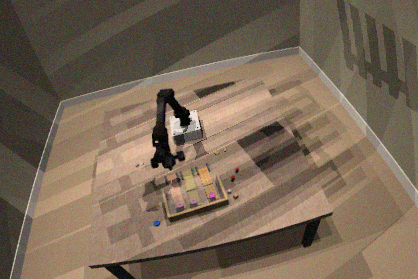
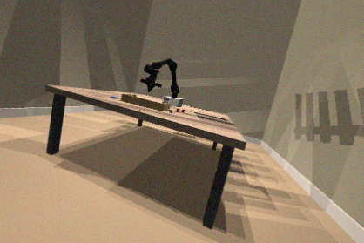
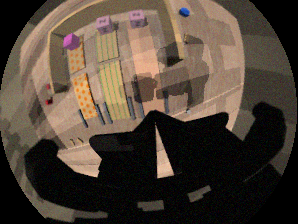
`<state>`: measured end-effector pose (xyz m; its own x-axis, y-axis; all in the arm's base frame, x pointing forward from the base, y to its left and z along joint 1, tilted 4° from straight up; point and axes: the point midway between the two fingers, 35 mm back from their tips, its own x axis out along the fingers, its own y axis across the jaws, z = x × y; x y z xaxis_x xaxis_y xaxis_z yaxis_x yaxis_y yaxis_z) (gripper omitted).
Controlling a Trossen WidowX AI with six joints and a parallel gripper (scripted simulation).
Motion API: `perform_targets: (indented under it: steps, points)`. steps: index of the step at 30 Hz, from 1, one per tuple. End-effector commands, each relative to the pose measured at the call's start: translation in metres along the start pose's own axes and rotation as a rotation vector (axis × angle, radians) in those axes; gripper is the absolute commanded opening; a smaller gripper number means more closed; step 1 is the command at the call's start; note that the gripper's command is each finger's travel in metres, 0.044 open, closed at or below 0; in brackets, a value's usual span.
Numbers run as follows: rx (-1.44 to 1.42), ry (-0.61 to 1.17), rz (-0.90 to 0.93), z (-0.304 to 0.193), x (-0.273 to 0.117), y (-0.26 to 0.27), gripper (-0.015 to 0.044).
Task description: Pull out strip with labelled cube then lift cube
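Hovering o/ the bench [image 1: 280,217] [image 2: 196,130], jaws [image 1: 169,166] [image 2: 150,90] pressed together, empty; pink strip [image 1: 176,192] [image 3: 145,55] w/ cube [image 1: 180,205] [image 3: 137,19] lies below, twd bench's front edge.

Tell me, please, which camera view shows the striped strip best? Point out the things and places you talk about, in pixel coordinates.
The wrist view: the striped strip [image 1: 189,180] [image 3: 114,90] appears large there, its stripes and crosswise gap readable. The top view shows it small and blurred; in the exterior view, the tray's wall [image 2: 145,102] hides it.
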<state>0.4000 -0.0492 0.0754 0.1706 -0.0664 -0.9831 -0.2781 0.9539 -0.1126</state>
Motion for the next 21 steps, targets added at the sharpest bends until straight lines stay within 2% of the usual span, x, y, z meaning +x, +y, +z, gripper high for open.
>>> perform_targets:
  steps: [1, 21]
  points:
    - [-0.028, 0.084, 0.047, -0.003, 0.015, -0.011, 0.0]
    - [-0.028, 0.084, 0.047, -0.005, 0.041, -0.011, 0.0]
